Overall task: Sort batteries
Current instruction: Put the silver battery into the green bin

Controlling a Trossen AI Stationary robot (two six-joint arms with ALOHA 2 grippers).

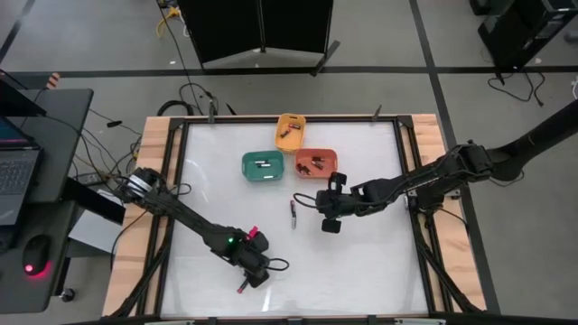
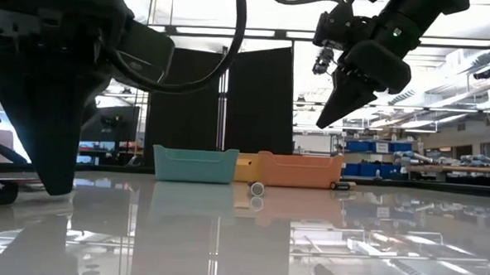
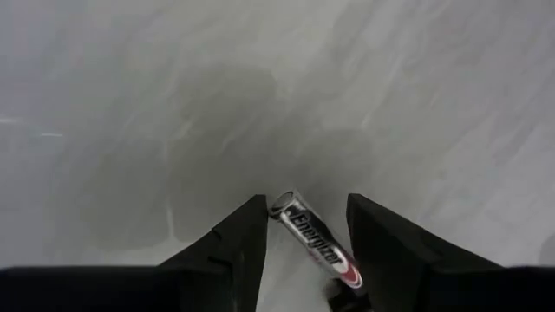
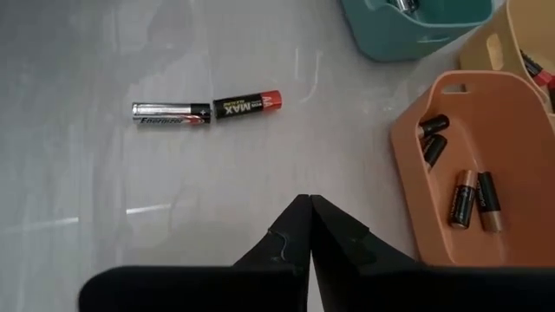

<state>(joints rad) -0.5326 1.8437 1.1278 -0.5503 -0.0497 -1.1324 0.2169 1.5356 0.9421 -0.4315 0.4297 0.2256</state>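
Batteries: small cylinders in mixed finishes. Two lie end to end on the white surface point(image 1: 361, 271) near mid-table: a silver Energizer cell point(image 4: 170, 113) and a black-and-red cell marked MAX point(image 4: 249, 104), ends touching or nearly so. A third, the silver-black-red battery point(image 3: 316, 243), lies between the fingers of the left gripper point(image 3: 303, 251) near the front edge of the surface.

Bins grouped toward the far edge: teal bin point(image 1: 263, 166), orange bin point(image 1: 315, 162), yellow bin point(image 1: 290, 131). Orange bin holds several dark and copper-topped cells; teal and yellow each hold a few, details too small to tell.

Open room: wide bare stretch of surface between the bins and the front edge, and to both sides of the loose pair. Wooden frame borders the surface left and right.

Left arm reaches diagonally from the left rail toward the front centre, gripper tipped down at the surface, fingers spread with the battery lying loose between them; contact with either finger cannot be told.

Right arm extends from the right side toward centre; right gripper point(image 1: 330, 209) hangs raised above the surface, just beside the orange bin, fingers pressed together, holding nothing.
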